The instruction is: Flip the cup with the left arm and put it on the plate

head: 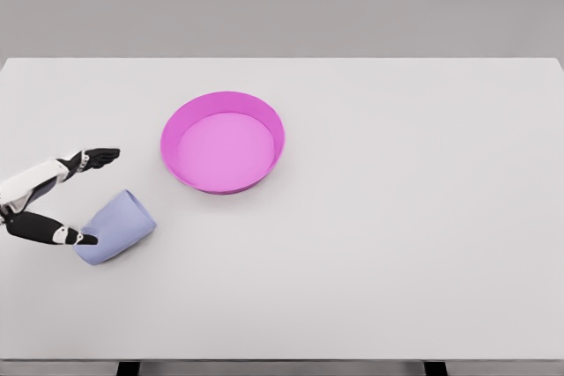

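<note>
A pale lavender cup [117,228] lies on its side on the white table, near the left edge. My left hand [105,197] reaches in from the left and straddles the cup's near end with its fingers spread. The upper black fingers [95,158] hover clear of the cup's far side. The lower digit [62,234] rests against the cup's left end. The hand is open and does not grip the cup. A round magenta plate [175,119] with a raised rim sits up and to the right of the cup, apart from it. The right arm is not visible.
The white table [397,217] stretches wide to the right. Its front edge runs along the bottom of the head view, and a grey wall stands behind its far edge.
</note>
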Tool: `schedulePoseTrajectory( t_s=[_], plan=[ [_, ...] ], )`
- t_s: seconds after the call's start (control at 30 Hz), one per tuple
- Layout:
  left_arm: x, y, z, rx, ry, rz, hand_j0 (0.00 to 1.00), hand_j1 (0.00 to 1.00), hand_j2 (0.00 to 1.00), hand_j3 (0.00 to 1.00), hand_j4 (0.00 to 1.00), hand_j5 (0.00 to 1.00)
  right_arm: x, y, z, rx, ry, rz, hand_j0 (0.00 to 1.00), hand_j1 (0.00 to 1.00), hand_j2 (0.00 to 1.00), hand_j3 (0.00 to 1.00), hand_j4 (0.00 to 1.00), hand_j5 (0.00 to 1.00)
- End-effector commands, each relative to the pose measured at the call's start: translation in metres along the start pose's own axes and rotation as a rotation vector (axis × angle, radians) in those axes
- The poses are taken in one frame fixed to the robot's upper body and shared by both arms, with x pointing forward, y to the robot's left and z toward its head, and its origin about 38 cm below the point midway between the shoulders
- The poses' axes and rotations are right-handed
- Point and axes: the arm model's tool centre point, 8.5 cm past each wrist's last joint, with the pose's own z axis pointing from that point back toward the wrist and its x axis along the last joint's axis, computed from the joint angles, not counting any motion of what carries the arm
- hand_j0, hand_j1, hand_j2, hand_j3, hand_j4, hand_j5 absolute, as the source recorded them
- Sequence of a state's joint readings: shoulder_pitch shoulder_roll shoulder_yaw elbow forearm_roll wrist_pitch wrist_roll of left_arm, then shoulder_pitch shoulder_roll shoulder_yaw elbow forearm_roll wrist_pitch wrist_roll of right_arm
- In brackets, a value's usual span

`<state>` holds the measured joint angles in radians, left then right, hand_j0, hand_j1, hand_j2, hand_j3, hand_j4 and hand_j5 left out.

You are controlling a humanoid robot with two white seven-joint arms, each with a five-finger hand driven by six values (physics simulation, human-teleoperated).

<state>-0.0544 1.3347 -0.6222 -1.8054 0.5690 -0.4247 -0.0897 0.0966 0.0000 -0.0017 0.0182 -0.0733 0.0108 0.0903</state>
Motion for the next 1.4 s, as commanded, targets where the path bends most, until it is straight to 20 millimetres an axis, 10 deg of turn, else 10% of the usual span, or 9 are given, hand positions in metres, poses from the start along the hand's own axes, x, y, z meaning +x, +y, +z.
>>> schedulePoseTrajectory(
  t_s=[0.0,1.37],
  plan=[
    [0.007,0.006,0.004,0.011,-0.045,-0.003,1.0,1.0,1.0,1.0,1.0,1.0,0.0,0.0,0.0,0.0,0.0,0.0,1.0,1.0,1.0,1.0,1.0,1.0],
    [-0.016,-0.034,-0.007,0.187,-0.065,0.167,1.0,1.0,1.0,1.0,1.0,1.0,0.0,0.0,0.0,0.0,0.0,0.0,1.0,1.0,1.0,1.0,1.0,1.0]
  ],
)
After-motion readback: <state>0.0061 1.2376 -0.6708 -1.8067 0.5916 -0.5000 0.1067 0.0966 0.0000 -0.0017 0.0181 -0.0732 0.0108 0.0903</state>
